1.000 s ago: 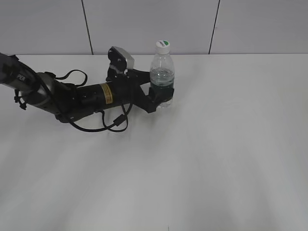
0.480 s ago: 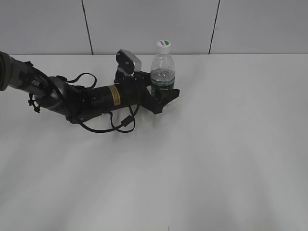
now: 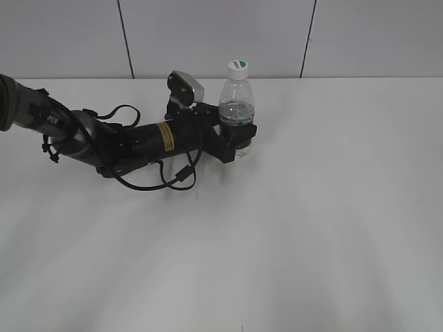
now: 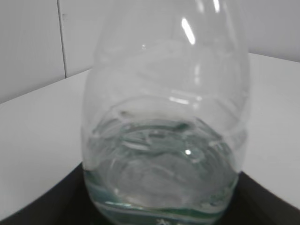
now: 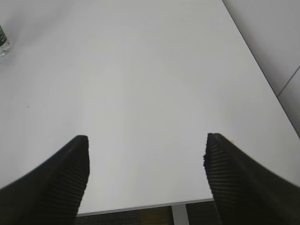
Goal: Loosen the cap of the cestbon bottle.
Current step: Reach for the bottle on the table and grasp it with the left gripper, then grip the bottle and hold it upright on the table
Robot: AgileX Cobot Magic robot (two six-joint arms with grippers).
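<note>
The cestbon bottle (image 3: 237,104) stands upright at the back of the white table, clear with water in it and a dark green label band. Its white cap (image 3: 238,67) with a green mark sits on the neck. My left gripper (image 3: 239,133) reaches in from the left and is closing on the bottle's lower body at the label. The left wrist view is filled by the bottle's clear shoulder (image 4: 164,117), with my dark jaws (image 4: 161,213) at the bottom corners. My right gripper (image 5: 146,159) is open and empty above the table. It is out of the exterior view.
The white table (image 3: 311,221) runs back to a grey panelled wall (image 3: 360,34). The left arm and its cable (image 3: 149,181) lie low over the table's left side. In the right wrist view the table's edge (image 5: 140,206) is just under the jaws, and the bottle's base (image 5: 3,44) shows far left.
The left arm has shifted right. Its jaws were spread around the bottle half a second ago and are now closing on it. The bottle has moved slightly right.
</note>
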